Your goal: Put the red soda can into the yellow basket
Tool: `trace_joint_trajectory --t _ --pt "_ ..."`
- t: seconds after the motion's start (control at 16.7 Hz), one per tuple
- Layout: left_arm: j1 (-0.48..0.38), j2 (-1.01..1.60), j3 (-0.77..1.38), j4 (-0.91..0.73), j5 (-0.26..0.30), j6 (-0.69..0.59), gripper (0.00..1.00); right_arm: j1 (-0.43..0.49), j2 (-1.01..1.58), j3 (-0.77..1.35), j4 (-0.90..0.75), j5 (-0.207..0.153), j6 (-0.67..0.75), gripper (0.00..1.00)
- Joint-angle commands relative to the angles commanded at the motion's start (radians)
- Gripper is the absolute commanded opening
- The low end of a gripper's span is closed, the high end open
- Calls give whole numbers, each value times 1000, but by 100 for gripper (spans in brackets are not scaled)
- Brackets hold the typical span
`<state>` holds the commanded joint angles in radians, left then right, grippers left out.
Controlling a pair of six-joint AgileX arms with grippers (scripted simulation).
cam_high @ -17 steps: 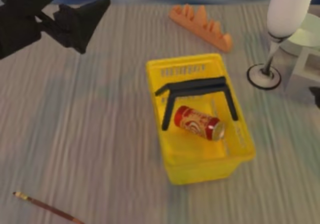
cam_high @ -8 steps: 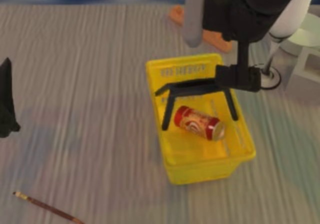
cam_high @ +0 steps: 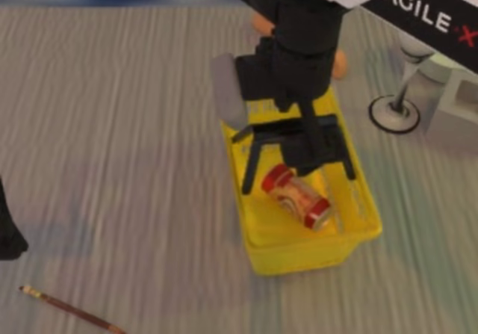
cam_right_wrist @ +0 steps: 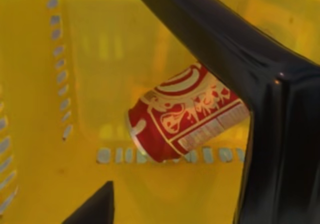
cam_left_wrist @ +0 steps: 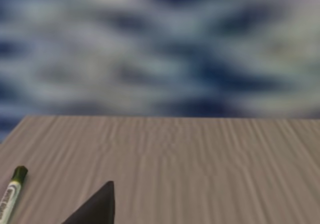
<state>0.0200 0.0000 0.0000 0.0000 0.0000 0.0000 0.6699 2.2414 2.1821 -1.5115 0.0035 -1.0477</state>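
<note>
Inside the bright yellow slotted plastic basket (cam_high: 358,218), the small red cylindrical soda can (cam_high: 297,197) lies sideways; above it hangs the right tool (cam_high: 306,155), its opening impossible to tell.

Even bright light, soft shadows, bg blurred

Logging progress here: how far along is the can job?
Not done yet: the red soda can lies on its side inside the yellow basket. In hand: the right gripper hangs over the basket, above the can. Left: finishing the can job. The left arm sits at the table's left edge.
</note>
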Motion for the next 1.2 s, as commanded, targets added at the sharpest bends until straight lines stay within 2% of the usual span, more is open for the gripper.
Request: trace_joint_trajectory --t 0.84,1.2 --pt "0 0 0 0 0 0 100 1 -15 -104 89 0 1 100" --pt "0 0 0 0 0 0 100 1 -15 -104 89 0 1 55"
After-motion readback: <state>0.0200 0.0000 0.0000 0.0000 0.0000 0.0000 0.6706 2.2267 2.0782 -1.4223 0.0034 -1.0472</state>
